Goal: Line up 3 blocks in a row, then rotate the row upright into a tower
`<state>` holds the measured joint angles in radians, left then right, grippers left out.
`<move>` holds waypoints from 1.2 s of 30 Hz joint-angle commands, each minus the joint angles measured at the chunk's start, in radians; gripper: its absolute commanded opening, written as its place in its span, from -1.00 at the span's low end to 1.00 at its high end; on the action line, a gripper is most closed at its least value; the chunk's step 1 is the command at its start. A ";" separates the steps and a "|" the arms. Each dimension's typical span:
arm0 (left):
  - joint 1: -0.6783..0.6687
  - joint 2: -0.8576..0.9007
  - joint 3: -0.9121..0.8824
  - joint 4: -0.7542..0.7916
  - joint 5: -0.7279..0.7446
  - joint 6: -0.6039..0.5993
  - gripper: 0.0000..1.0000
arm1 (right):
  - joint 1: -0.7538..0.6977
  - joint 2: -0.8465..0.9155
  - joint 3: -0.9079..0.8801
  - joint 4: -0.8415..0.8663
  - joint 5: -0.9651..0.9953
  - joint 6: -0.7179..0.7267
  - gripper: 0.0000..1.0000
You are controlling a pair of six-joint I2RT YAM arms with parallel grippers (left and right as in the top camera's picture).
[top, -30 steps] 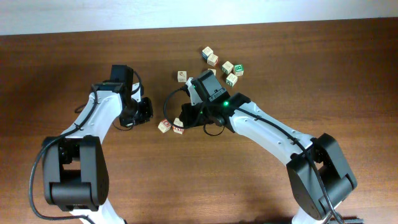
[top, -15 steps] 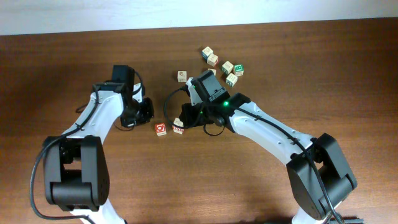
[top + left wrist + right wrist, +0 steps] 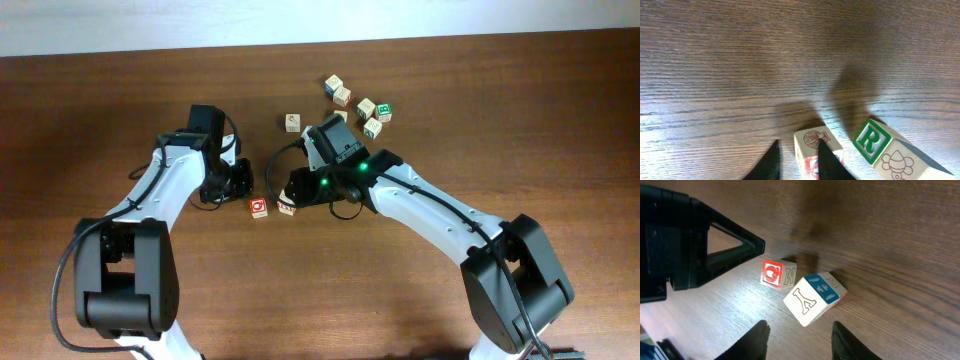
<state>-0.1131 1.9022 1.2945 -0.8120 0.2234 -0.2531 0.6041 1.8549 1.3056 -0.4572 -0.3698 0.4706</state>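
Left gripper (image 3: 798,150) and right gripper (image 3: 800,326) both sit released, nothing in the jaws. Between them on the surface (image 3: 450,100), the red-faced block (image 3: 259,207) sits just at 9 o'clock of the Y block.

Spare cubes (image 3: 366,109) lie clustered on wooden table (image 3: 520,130).
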 commanded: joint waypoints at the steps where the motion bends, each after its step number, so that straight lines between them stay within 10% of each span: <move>1: 0.002 0.003 0.020 -0.001 -0.003 0.008 -0.34 | 0.009 0.003 0.003 -0.010 0.029 -0.008 0.06; 10: 0.002 -0.026 0.103 -0.070 -0.005 0.069 -0.24 | -0.043 0.002 0.085 -0.158 0.050 -0.065 0.36; 28: 0.002 -0.137 0.113 -0.106 -0.011 0.136 0.64 | -0.050 0.002 0.151 -0.234 0.080 -0.097 0.44; 33: 0.002 -0.137 0.113 -0.105 -0.011 0.136 0.64 | -0.050 0.003 0.151 -0.233 0.080 -0.097 0.44; 36: 0.002 -0.137 0.113 -0.105 -0.011 0.136 0.15 | -0.048 0.003 0.151 -0.224 0.080 -0.096 0.23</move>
<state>-0.1131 1.7802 1.3922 -0.9195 0.2188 -0.1238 0.5587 1.8557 1.4364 -0.6876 -0.3027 0.3820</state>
